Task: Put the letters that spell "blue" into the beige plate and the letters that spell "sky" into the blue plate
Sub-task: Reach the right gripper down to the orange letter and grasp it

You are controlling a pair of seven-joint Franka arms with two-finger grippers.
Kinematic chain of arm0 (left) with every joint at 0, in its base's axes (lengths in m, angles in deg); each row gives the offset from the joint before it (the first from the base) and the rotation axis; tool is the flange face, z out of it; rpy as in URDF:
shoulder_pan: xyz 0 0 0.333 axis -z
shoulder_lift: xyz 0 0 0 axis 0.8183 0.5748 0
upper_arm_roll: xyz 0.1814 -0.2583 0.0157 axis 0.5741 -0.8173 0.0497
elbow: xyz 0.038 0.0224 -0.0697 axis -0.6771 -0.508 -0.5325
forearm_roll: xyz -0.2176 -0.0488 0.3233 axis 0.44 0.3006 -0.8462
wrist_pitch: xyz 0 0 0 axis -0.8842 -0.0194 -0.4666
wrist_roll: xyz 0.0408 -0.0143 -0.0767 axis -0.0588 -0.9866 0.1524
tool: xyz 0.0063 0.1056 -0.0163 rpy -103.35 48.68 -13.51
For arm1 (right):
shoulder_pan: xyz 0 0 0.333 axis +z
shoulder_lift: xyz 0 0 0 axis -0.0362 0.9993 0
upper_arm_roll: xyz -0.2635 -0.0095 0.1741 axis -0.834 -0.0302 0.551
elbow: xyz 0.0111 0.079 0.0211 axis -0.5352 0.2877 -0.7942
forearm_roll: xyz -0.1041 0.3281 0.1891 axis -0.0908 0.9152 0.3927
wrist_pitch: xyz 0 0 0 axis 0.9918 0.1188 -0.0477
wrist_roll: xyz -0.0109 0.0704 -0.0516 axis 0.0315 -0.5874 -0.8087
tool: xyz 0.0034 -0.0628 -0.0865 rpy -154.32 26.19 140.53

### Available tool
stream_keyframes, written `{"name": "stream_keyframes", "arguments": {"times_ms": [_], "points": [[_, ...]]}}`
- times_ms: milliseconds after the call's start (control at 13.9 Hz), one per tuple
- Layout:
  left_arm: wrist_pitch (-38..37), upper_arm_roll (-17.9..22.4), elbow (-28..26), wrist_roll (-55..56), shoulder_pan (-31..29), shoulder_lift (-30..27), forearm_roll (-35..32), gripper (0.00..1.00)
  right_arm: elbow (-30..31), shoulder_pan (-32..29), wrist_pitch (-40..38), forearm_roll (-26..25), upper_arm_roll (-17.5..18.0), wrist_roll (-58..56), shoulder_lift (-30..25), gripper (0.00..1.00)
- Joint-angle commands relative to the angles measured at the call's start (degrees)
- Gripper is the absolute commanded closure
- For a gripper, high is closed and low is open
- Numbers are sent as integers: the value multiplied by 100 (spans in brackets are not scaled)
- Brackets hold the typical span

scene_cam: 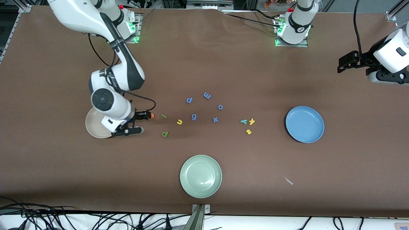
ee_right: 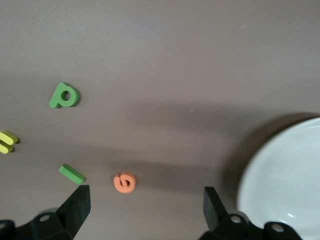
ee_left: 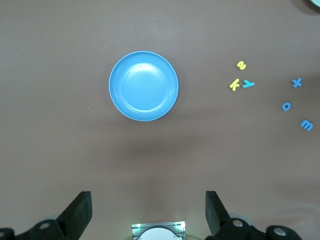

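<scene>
Both grippers are standing with jaws spread, holding nothing. Low over the table, the right gripper [scene_cam: 140,123] is hovering beside the beige plate [scene_cam: 92,126], its jaws lining up on the small orange e [ee_right: 124,182], probably to pinch it. The thin green l [ee_right: 72,174], p [ee_right: 64,95] and yellow u [ee_right: 7,141] are lying past it. The left gripper [ee_left: 148,207] is waiting high above the smooth round blue plate [ee_left: 143,86], with s [ee_left: 241,65], k [ee_left: 234,84] and y [ee_left: 248,84] flat alongside.

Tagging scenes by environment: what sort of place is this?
Most likely a robotics lab bench: two white robot arms bolted to a brown cloth-covered table, loose black cables along its edge nearest the front camera, and staged props, small foam letters and round blue plastic plate.
</scene>
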Motion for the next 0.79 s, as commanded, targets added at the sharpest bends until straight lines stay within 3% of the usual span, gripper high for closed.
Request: {"name": "stream_keyframes", "arguments": {"times_ms": [0, 215, 718], "points": [[-129, 13, 219, 41, 17, 109, 133, 0, 759, 269, 823, -3, -34, 296, -168, 0], [-129, 13, 219, 33, 17, 109, 133, 0, 1174, 339, 1300, -3, -34, 296, -159, 0], [-129, 13, 219, 41, 25, 109, 133, 0, 1192, 472, 1380, -3, -34, 218, 52, 1]]}}
